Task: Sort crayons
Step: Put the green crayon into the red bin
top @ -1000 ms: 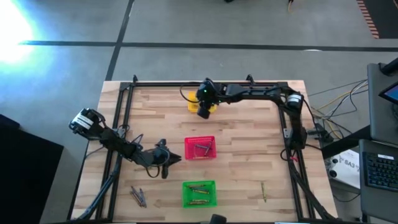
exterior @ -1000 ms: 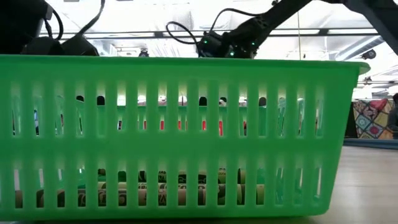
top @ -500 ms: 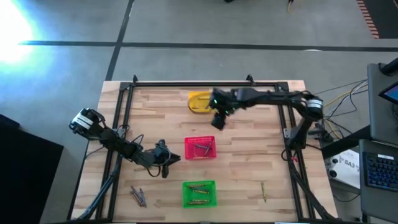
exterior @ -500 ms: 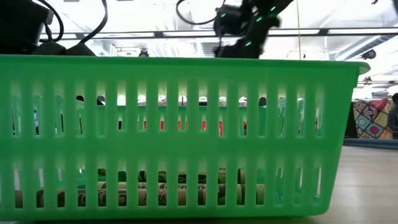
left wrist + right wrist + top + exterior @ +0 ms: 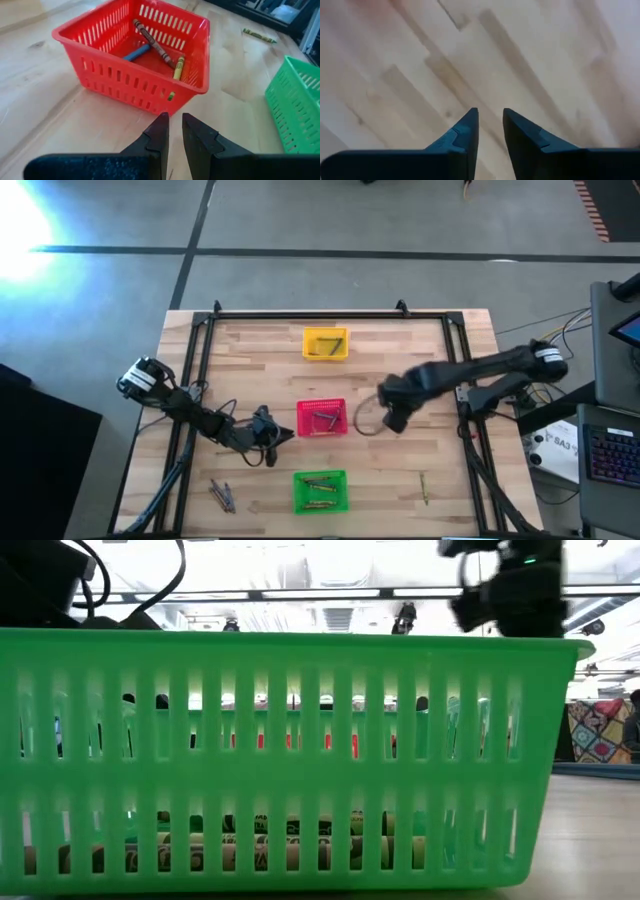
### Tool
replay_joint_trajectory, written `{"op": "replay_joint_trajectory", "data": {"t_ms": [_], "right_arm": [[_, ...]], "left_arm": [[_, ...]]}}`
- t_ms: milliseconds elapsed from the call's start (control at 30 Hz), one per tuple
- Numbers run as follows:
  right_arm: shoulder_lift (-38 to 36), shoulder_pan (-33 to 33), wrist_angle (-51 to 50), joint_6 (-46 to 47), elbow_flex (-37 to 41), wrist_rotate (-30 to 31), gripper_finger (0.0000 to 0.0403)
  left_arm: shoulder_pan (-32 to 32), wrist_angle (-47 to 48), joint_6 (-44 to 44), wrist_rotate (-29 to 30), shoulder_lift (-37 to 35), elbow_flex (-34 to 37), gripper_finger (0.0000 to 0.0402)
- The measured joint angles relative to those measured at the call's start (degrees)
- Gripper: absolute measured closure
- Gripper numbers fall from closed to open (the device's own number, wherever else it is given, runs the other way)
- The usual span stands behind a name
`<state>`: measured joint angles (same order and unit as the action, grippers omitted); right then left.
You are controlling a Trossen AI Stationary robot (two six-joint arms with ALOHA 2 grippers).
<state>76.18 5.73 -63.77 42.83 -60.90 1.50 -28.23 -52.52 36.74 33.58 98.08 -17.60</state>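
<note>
Three small baskets stand in a row down the table's middle: yellow (image 5: 325,343) far, red (image 5: 322,418) in the middle, green (image 5: 320,491) near. Crayons lie in each; the red basket (image 5: 135,55) holds a reddish-brown (image 5: 152,42), a blue (image 5: 137,51) and a yellow one (image 5: 178,67). Loose crayons lie on the table at near left (image 5: 222,495) and near right (image 5: 424,487). My left gripper (image 5: 175,131) sits low just left of the red basket, all but shut, holding nothing. My right gripper (image 5: 490,127) hangs over bare wood right of the red basket, pointing down, slightly open and empty.
A black frame (image 5: 330,313) runs along the table's far edge and down both sides. A thin cable loop (image 5: 365,420) hangs beside the right gripper. In the low view the green basket's slotted wall (image 5: 300,760) fills the picture, with crayons on its floor (image 5: 250,855).
My right gripper has swung from above the yellow basket toward the table's near and right side, rolling its wrist as it went. It now stands over bare wood right of the red basket. The baskets and loose crayons have stayed put.
</note>
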Motion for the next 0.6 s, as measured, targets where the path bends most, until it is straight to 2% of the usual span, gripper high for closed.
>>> {"op": "replay_joint_trajectory", "data": {"t_ms": [200, 400, 600], "right_arm": [[-3.61, 10.03, 0.3, 15.04, 7.19, -0.23, 0.0325], [-3.1, 18.14, 1.27, 30.89, 9.13, -0.57, 0.0303], [-0.85, 26.54, 2.93, 38.36, 9.27, 1.7, 0.03]], "left_arm": [[0.19, 3.27, -0.11, 0.51, -0.07, -1.37, 0.0365], [0.33, 3.97, 1.68, 6.02, -0.31, -1.54, 0.0365], [0.33, 3.92, 2.4, 6.27, -0.44, -1.52, 0.0352]]}}
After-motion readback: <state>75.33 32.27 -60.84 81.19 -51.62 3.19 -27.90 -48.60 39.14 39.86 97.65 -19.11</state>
